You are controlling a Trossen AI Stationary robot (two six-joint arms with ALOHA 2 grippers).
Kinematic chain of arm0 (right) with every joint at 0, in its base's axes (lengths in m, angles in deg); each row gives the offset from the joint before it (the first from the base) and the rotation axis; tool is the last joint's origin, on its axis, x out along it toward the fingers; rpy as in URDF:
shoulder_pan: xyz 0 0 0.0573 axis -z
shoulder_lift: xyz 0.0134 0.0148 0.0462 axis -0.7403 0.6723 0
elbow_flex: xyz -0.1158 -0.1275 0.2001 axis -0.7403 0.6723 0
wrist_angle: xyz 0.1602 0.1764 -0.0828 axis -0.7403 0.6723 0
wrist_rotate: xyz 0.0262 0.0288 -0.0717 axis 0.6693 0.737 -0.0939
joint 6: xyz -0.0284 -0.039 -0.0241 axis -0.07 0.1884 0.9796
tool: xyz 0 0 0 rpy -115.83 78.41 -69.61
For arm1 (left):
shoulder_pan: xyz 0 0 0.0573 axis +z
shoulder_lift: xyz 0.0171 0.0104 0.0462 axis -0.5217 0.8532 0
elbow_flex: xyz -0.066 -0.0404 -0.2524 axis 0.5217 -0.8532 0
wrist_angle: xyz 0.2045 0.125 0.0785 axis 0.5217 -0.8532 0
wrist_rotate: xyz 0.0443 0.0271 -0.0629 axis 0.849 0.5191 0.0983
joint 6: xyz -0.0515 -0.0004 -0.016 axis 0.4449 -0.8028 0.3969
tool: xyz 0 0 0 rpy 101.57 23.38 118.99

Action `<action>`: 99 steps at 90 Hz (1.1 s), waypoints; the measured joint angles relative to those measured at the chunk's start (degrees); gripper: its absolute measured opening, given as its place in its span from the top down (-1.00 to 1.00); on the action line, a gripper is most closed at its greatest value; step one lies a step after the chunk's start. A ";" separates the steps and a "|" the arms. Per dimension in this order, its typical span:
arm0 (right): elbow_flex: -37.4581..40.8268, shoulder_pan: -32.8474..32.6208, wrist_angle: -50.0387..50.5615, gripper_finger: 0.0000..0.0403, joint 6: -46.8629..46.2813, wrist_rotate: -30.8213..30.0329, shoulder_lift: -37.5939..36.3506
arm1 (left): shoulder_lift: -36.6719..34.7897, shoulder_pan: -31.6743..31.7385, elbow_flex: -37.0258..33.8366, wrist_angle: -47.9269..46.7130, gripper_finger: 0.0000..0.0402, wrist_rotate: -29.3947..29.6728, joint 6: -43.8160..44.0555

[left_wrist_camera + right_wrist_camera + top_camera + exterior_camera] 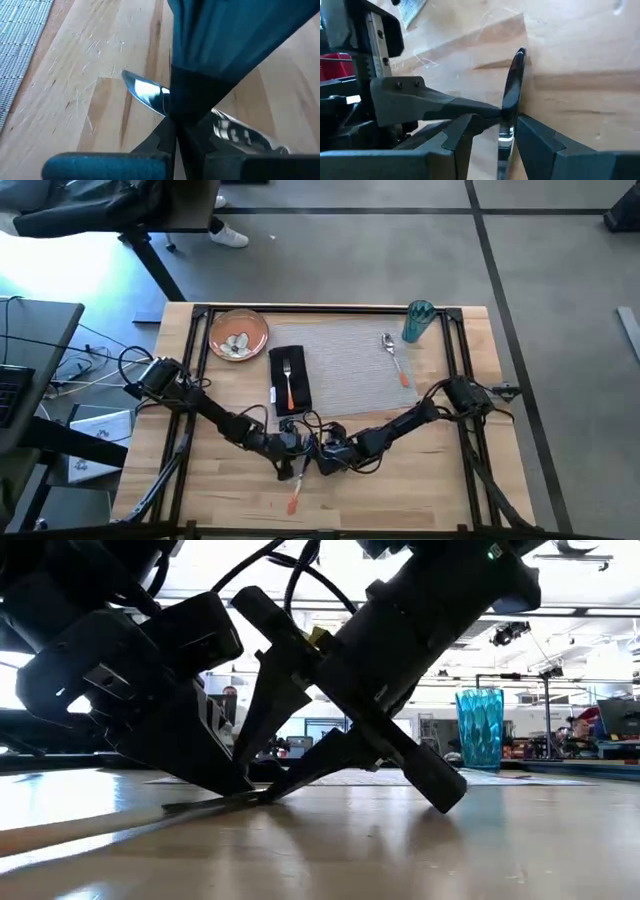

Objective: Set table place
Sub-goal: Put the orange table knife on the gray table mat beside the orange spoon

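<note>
Shiny knife blade [511, 95] pinched between both hands, orange handle [294, 498] trailing.

Two arms, both dark/black, segmented links w/ rounded joint housings. Black cables loop loose along each arm. Left gripper [296, 442]: matte black angular fingers; small screws on grey finger mount, ribbed silver rail beside it. Right gripper [327, 456]: same build, blocky black body.
</note>
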 joint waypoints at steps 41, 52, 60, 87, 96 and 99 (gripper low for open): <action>0.02 -0.24 -1.11 0.38 7.92 -0.14 0.07 | 0.00 -0.01 0.00 0.13 1.00 0.09 -0.04; -0.11 -0.24 -0.82 0.38 8.18 0.31 0.71 | 0.00 -0.02 0.00 0.12 1.00 0.20 -0.04; -0.13 -0.33 -2.30 0.40 8.23 1.14 1.48 | 0.00 -0.06 0.00 0.08 1.00 0.19 -0.04; -0.13 -0.88 -3.35 0.95 10.15 0.39 1.67 | -0.07 -0.09 0.00 -0.07 1.00 0.10 -0.51; -0.22 -1.09 -3.21 0.95 10.06 0.33 1.71 | -0.07 -0.09 0.00 -0.11 1.00 0.07 -0.50; -0.22 -1.09 -3.16 0.95 10.06 0.33 1.71 | -0.07 -0.09 0.02 -0.10 1.00 0.07 -0.50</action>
